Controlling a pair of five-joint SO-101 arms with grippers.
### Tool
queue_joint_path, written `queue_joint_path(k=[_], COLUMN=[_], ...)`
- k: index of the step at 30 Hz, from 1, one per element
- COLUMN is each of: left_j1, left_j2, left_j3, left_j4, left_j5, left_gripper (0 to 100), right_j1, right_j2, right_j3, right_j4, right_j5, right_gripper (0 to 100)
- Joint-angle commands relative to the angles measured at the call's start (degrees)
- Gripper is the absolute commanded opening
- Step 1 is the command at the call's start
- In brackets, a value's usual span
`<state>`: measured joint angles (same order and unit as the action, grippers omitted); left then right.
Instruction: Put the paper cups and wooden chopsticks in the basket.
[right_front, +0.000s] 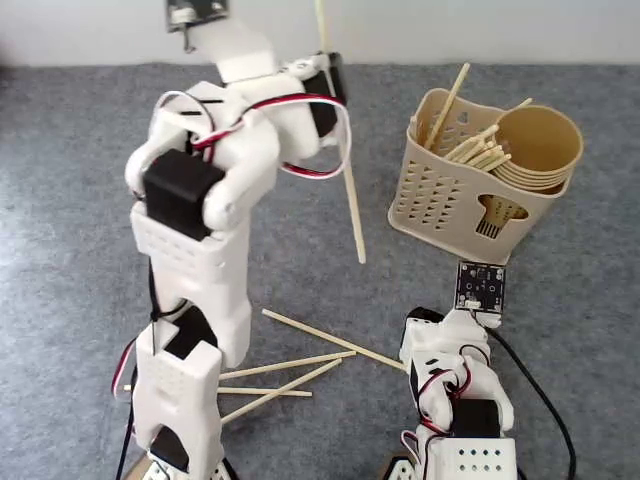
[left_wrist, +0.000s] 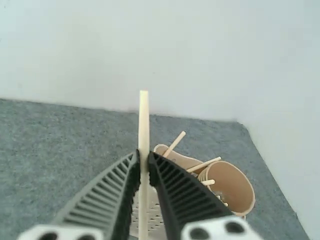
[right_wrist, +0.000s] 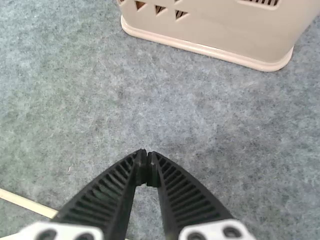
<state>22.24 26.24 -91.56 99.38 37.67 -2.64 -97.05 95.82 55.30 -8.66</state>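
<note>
My left gripper (left_wrist: 143, 159) is shut on a wooden chopstick (left_wrist: 144, 125), held high in the air; in the high view that chopstick (right_front: 350, 180) hangs nearly upright to the left of the beige basket (right_front: 440, 190). The basket holds stacked paper cups (right_front: 540, 145) and several chopsticks (right_front: 475, 150). The left wrist view looks down on the basket (left_wrist: 175, 160) and cups (left_wrist: 227, 185) beyond the fingertips. Several more chopsticks (right_front: 300, 365) lie on the grey carpet between the arms. My right gripper (right_wrist: 146, 167) is shut on nothing, low over the carpet just short of the basket (right_wrist: 210, 30).
Grey carpet (right_front: 80, 150) covers the table, with a white wall behind. One loose chopstick's end (right_wrist: 25, 202) lies beside the right gripper. The left arm's white body (right_front: 200, 230) stands tall over the left half of the carpet.
</note>
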Motion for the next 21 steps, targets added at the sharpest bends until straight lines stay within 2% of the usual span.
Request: queue_joint_path(k=[1, 11, 21], left_j1=[-0.7, -0.7, -0.62], left_j2=[-3.87, -9.67, -21.8], left_j3=[-4.35, -4.26, -4.18], left_j4=[1.32, 1.41, 1.41], left_j5=[-3.43, -5.8, -5.98], left_gripper=[1, 1, 1], right_j1=[0.4, 0.4, 0.4], right_j2=[-1.27, -1.27, -1.27], right_j3=[0.7, 0.7, 0.7], right_j4=[0.31, 0.31, 0.31], right_j5=[0.0, 0.0, 0.0], right_gripper=[0.9, 0.9, 0.9])
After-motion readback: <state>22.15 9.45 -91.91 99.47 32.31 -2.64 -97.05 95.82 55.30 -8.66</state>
